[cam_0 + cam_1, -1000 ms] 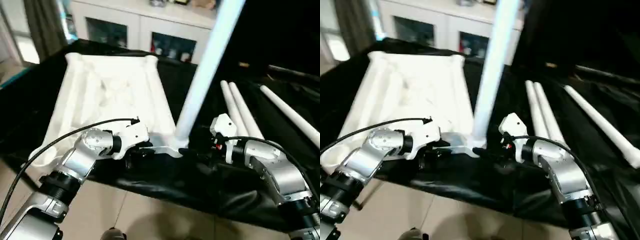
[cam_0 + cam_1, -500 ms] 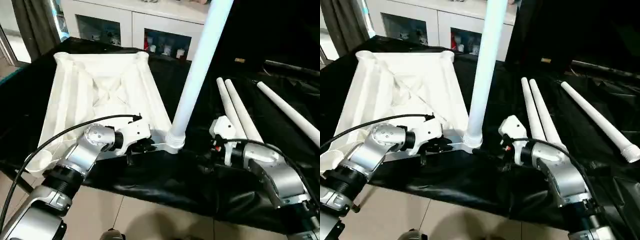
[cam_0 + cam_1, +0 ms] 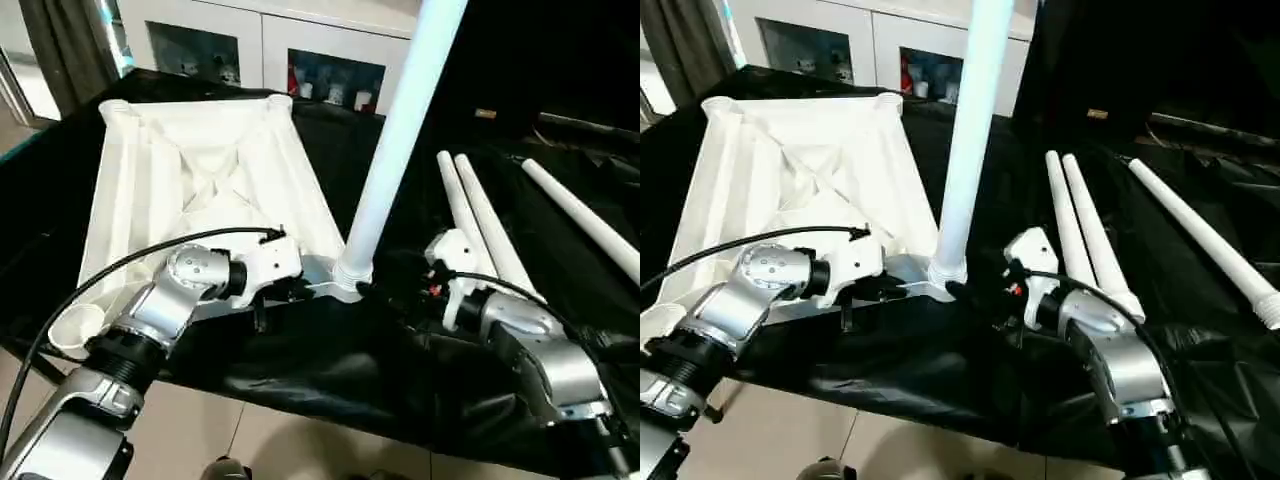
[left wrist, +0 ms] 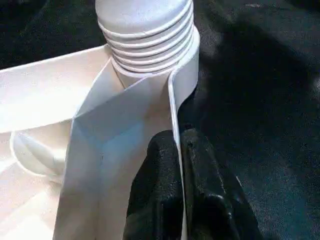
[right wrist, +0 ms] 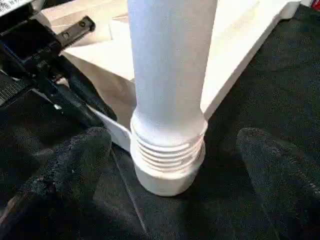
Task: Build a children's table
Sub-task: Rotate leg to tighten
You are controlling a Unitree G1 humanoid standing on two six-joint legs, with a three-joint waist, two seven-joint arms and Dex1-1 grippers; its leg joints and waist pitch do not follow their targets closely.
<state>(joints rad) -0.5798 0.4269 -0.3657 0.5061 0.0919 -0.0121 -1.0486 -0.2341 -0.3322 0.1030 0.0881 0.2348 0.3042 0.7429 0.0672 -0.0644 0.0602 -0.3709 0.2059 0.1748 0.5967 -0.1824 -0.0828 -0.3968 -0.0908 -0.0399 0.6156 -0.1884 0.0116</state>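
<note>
nearest the camera, the left gripper pinches the raised rim of the white tabletop, one black finger on each side of the thin wall, just beside the corner socket. the right gripper stands spread wide, one finger to each side of that same socket and touching neither it nor the tube, as far as the wrist view lets one judge.

in the socket stands one white leg, upright with a slight tilt, its ribbed threaded end seated in the socket's mouth with several ridges still showing above it. the tabletop lies underside up on the black-draped work table, its near edge at the table's front, the held corner on its right side toward the right gripper.

counted: one tabletop, four legs. one leg is in the socket; three lie loose on the black cloth, two of them beyond the right arm, side by side and touching, the third apart and farther right, angled away.

the tabletop is white plastic, rectangular, with crossed stiffening ribs in the middle and round sockets at the corners; three sockets look empty, though the far two are small in the view. beyond the table stands a white cabinet with glass doors.
</note>
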